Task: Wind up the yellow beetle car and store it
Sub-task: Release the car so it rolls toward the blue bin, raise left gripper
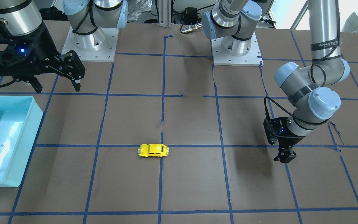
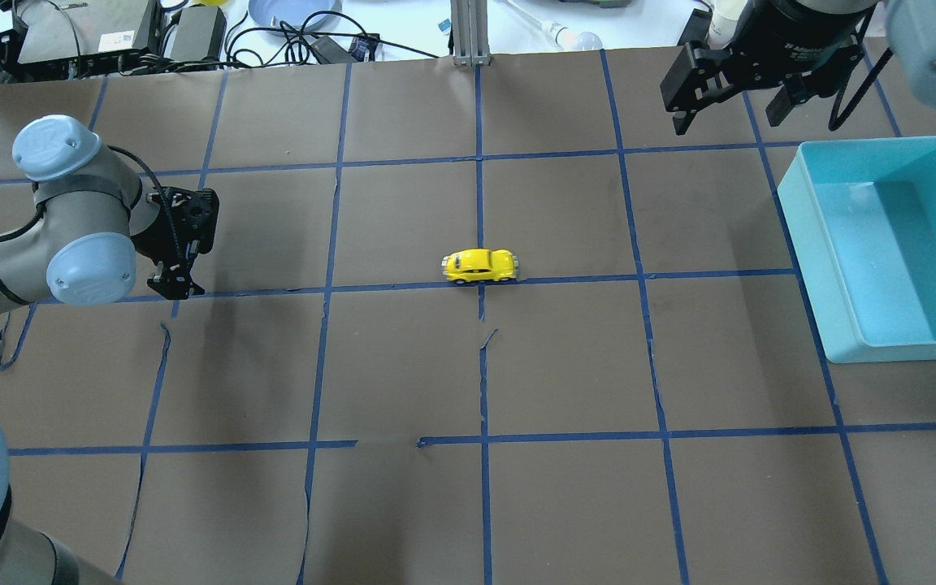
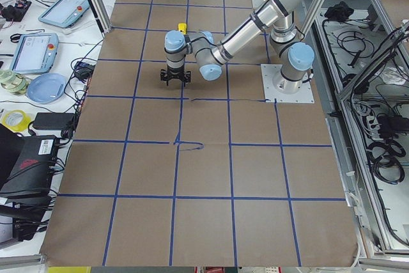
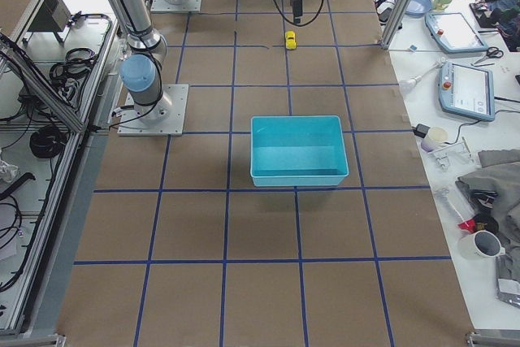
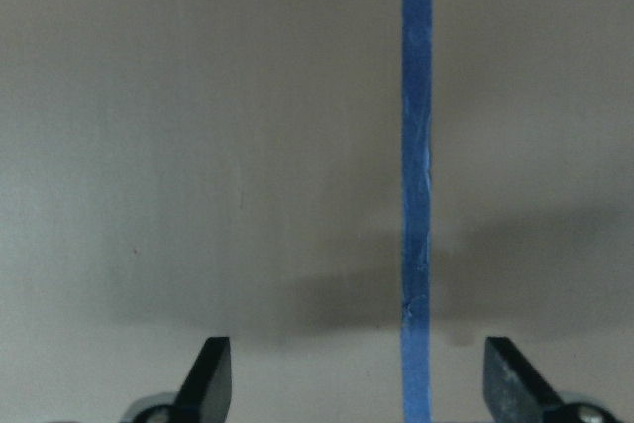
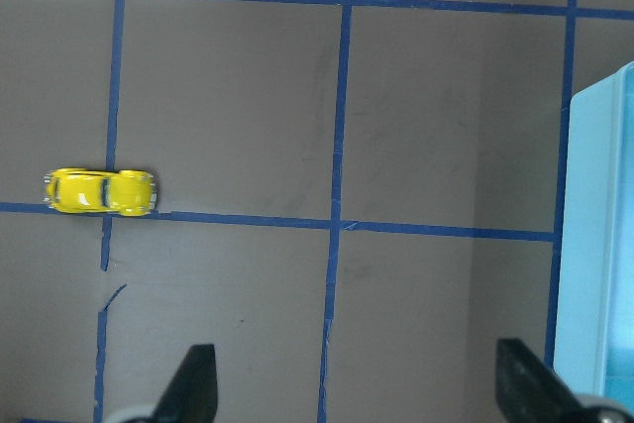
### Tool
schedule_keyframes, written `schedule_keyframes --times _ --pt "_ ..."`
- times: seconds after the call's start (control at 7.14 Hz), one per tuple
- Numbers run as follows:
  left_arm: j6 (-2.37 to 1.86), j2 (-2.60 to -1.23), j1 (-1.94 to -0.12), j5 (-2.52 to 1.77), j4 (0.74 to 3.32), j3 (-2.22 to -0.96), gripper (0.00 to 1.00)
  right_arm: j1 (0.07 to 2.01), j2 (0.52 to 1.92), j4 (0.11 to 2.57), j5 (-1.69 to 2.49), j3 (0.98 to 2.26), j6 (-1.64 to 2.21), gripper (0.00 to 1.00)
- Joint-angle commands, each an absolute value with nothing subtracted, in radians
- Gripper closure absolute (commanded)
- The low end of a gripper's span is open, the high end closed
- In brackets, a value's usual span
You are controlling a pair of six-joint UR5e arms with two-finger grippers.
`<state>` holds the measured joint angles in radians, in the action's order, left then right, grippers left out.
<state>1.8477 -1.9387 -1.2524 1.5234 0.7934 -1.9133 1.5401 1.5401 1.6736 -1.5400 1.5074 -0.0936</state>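
Observation:
The yellow beetle car (image 1: 153, 150) sits on its wheels on a blue tape line near the middle of the brown table, also in the overhead view (image 2: 480, 266) and the right wrist view (image 6: 101, 191). My left gripper (image 2: 175, 280) hangs low over the table far to the car's side, open and empty; its wrist view (image 5: 357, 383) shows only paper and tape between the fingers. My right gripper (image 1: 57, 86) is high, open and empty, between the car and the bin. Its fingertips (image 6: 193, 383) frame bare table.
An empty light-blue bin (image 2: 809, 244) stands on the robot's right side of the table, its wall also in the right wrist view (image 6: 594, 245). Blue tape lines grid the brown paper, the tape torn in places. Operator gear lies beyond the table's far edge.

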Motion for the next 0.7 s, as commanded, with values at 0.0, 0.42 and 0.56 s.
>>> schedule_keyframes --times 0.0,0.42,0.56 --pt "1.543 -1.866 -1.354 1.496 0.951 -1.838 0.16 1.540 1.540 1.674 -1.542 1.508 -0.094 0.00" --pt "1.037 -1.818 -1.466 1.493 1.248 -1.639 0.15 1.540 1.540 1.674 -1.542 1.508 -0.097 0.00" --pt "0.897 -1.797 -1.470 1.491 1.305 -1.609 0.14 1.540 1.540 1.674 -1.542 1.508 -0.097 0.00"
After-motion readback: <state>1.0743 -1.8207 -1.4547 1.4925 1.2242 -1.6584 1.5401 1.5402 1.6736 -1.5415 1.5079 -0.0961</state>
